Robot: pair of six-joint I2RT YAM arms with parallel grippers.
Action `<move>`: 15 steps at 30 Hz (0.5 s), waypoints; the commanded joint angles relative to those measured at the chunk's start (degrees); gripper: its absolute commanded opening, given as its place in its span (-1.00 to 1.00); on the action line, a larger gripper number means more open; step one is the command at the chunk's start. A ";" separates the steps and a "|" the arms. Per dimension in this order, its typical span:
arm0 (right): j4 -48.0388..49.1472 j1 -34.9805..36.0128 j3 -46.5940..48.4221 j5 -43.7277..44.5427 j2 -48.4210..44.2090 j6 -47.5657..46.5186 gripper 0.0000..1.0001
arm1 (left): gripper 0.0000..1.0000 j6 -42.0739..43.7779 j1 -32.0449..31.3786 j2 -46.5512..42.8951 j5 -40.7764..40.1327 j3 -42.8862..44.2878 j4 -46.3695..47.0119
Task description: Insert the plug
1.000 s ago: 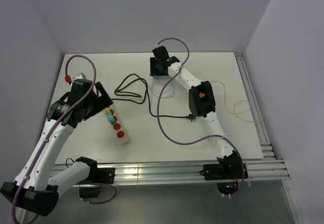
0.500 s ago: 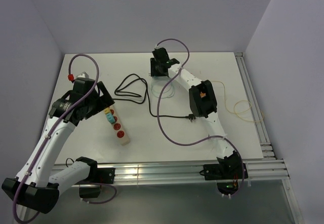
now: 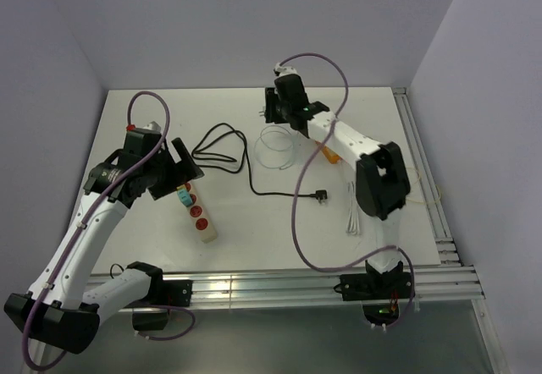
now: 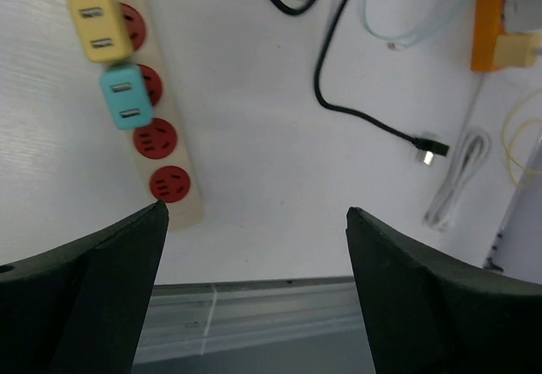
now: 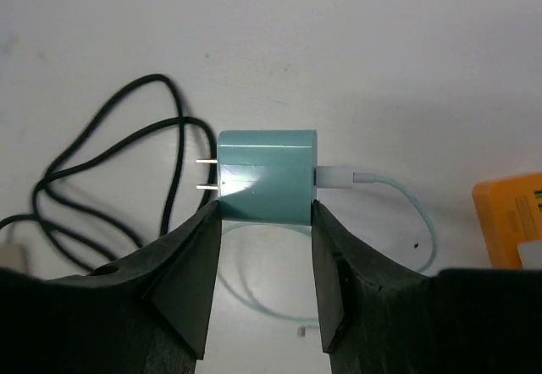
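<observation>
My right gripper (image 5: 264,211) is shut on a teal plug (image 5: 267,171), a charger block whose two prongs point left and whose pale cable (image 5: 398,192) leaves on the right. It is held above the table at the back centre, where the right gripper (image 3: 285,107) shows in the top view. A beige power strip (image 4: 182,209) with red sockets carries a yellow adapter (image 4: 100,25) and a teal adapter (image 4: 125,96). My left gripper (image 4: 257,217) hangs open over the strip (image 3: 206,230), holding nothing.
A black cord (image 3: 222,147) loops at the back and ends in a black plug (image 3: 320,195) mid-table. A pale cable coil (image 3: 275,147), an orange block (image 3: 329,152) and a bundled white cable (image 3: 351,209) lie right of centre. Aluminium rails (image 3: 296,285) border the front edge.
The right gripper closed on the teal plug and moved right and back as its elbow swung right, uncovering the orange block and white cable. The left gripper shifted slightly right over the strip.
</observation>
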 commanded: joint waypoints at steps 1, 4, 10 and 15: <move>6.56 0.87 -10.90 -1.40 -13.93 0.98 -1.00 | 0.82 1.42 0.18 1.09 11.90 2.51 3.89; 8.93 2.10 -23.20 -5.09 -25.35 2.13 -1.00 | 0.74 2.12 0.18 2.14 19.30 1.63 8.80; 13.94 7.55 -44.05 -13.87 -46.54 2.66 -1.00 | 0.65 3.09 0.18 5.57 33.99 0.22 14.26; 18.78 9.84 -54.45 -24.95 -60.96 0.73 -1.00 | 0.71 4.49 0.09 4.08 42.06 -1.36 16.81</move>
